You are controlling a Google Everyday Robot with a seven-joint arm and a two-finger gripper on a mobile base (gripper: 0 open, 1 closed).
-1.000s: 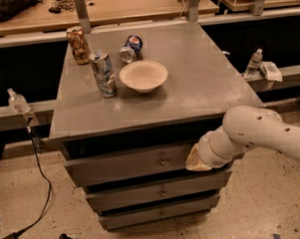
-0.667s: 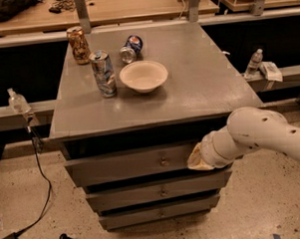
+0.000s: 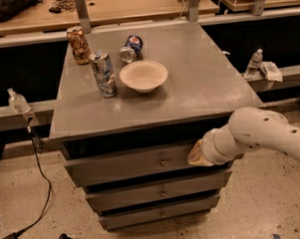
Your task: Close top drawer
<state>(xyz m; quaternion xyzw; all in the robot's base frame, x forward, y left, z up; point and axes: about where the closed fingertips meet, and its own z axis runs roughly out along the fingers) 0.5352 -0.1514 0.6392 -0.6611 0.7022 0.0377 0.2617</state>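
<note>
The top drawer (image 3: 122, 165) is a wide grey front with a small metal knob (image 3: 164, 162), pulled out a little from under the cabinet top, with a dark gap above it. My white arm comes in from the right, and the gripper (image 3: 195, 156) is pressed against the right part of the drawer front, just right of the knob. Its fingers are visible at the end of the wrist. Two similar grey drawer fronts (image 3: 158, 192) sit below.
The grey cabinet top (image 3: 208, 84) bears a white bowl (image 3: 143, 75), an upright can (image 3: 103, 73), a brown can (image 3: 77, 44) and a can on its side (image 3: 130, 47). Water bottles (image 3: 253, 63) stand on side rails. A cable (image 3: 40, 171) lies on the floor at the left.
The arm and gripper have stayed against the drawer front with only a slight shift; the drawer still shows a dark gap above it.
</note>
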